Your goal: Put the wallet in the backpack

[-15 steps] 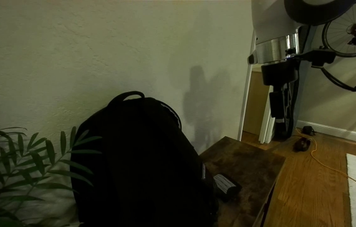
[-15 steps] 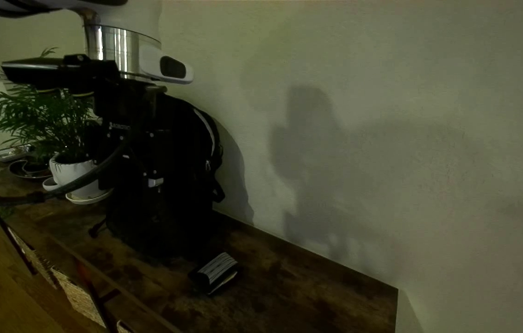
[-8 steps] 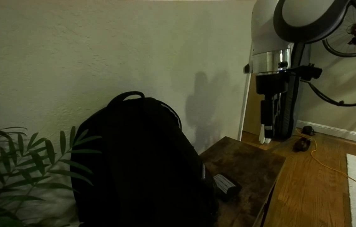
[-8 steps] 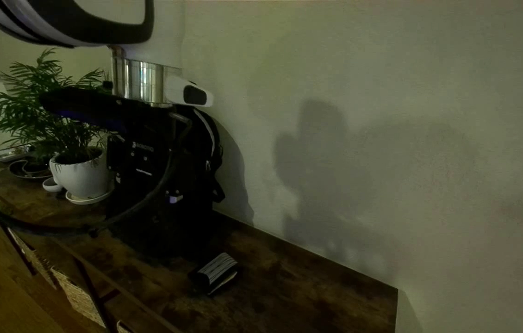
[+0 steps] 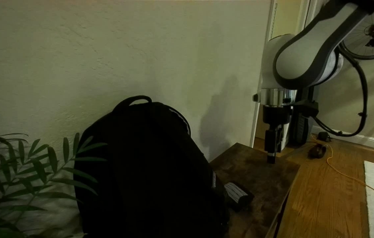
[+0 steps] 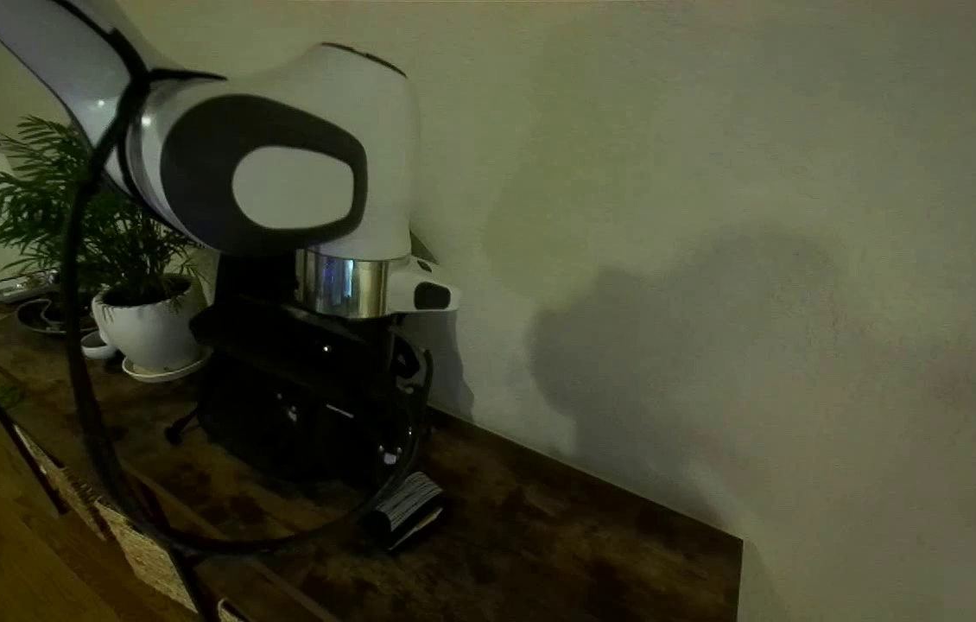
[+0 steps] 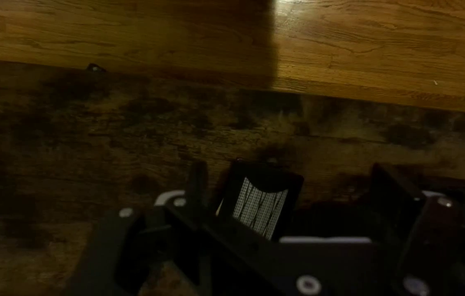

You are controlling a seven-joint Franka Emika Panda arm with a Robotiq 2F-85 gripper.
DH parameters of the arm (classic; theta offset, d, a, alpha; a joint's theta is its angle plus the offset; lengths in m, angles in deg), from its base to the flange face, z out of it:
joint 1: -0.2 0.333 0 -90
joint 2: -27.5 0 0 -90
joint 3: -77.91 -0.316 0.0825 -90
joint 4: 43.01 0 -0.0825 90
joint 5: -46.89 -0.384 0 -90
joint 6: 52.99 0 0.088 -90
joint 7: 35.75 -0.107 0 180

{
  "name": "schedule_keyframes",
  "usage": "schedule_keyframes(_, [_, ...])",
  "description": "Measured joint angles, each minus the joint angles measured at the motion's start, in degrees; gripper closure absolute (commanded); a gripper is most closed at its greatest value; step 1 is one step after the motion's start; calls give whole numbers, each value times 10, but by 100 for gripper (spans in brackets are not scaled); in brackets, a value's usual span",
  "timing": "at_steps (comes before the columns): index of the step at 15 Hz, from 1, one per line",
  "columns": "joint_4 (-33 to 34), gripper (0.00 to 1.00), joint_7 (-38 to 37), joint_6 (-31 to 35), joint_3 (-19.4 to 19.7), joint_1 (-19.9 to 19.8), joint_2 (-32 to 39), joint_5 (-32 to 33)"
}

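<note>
Both exterior views, gripper (image 5: 271, 160) lower than before, jaws parted in wrist view, grey-striped wallet (image 5: 237, 193) on mottled table (image 5: 261, 172), domed backpack (image 5: 154, 165).

Dim, greenish light leaves the backpack (image 5: 150, 175) near-featureless black; beside it, soft-edged shadow (image 6: 661, 363) darkens the wall (image 5: 173, 59) in both exterior views. In the wrist view, glare spots the wooden floor (image 7: 380, 49).
</note>
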Motion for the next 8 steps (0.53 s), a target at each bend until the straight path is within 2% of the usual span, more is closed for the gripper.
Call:
schedule_keyframes(2, [13,0,6,1,-2,-6,24,-2])
schedule_keyframes(8, [17,0,6,1,-5,-6,26,-2])
